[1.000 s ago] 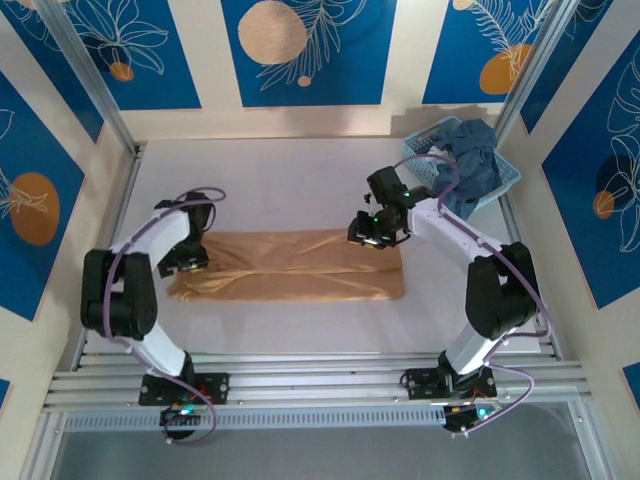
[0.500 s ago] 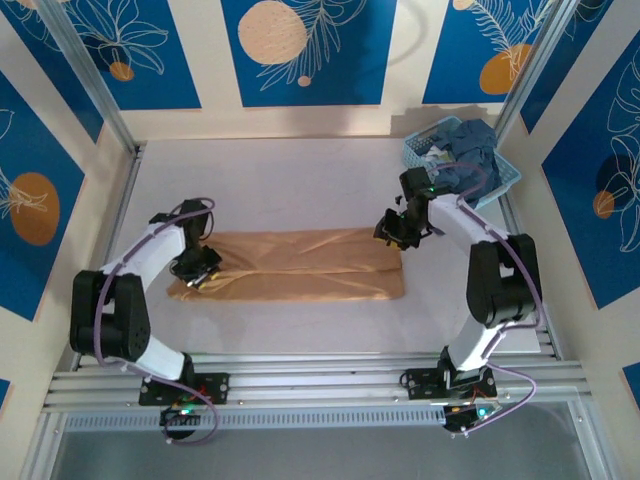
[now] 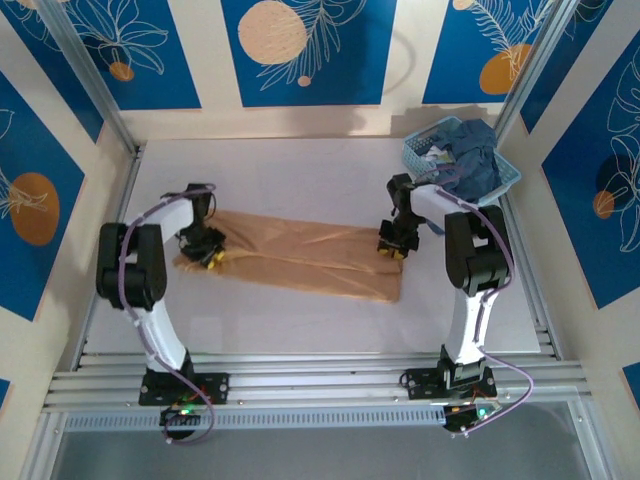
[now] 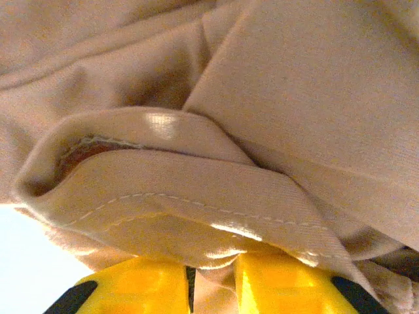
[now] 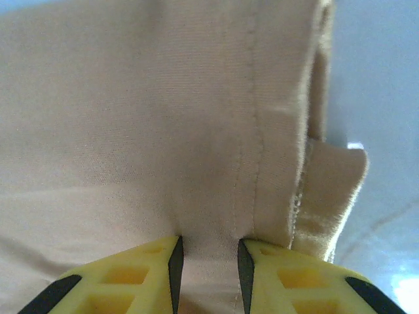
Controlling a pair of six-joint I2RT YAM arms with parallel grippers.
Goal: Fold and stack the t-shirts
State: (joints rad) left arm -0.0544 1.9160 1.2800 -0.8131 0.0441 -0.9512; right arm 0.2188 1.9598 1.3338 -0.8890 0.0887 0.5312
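A tan-orange t-shirt (image 3: 300,258), folded into a long band, lies slanted across the middle of the table. My left gripper (image 3: 207,250) is shut on its left end; the left wrist view has bunched hemmed cloth (image 4: 196,216) pinched between the yellow fingers (image 4: 137,288). At the shirt's right end, my right gripper (image 3: 392,246) is part open at the stitched edge (image 5: 209,196), with cloth running between its yellow fingers (image 5: 131,278). Dusty-blue t-shirts (image 3: 470,160) are heaped in the basket at the back right.
A light-blue lattice basket (image 3: 425,160) stands in the back right corner, close behind the right arm. Aluminium rails (image 3: 320,380) run along the near edge. Bare white table (image 3: 300,180) lies behind the shirt and in front of it.
Both grippers came down onto the shirt's ends and the left one shut on the cloth. The band now lies slanted, its left end pulled back and its right end nearer.
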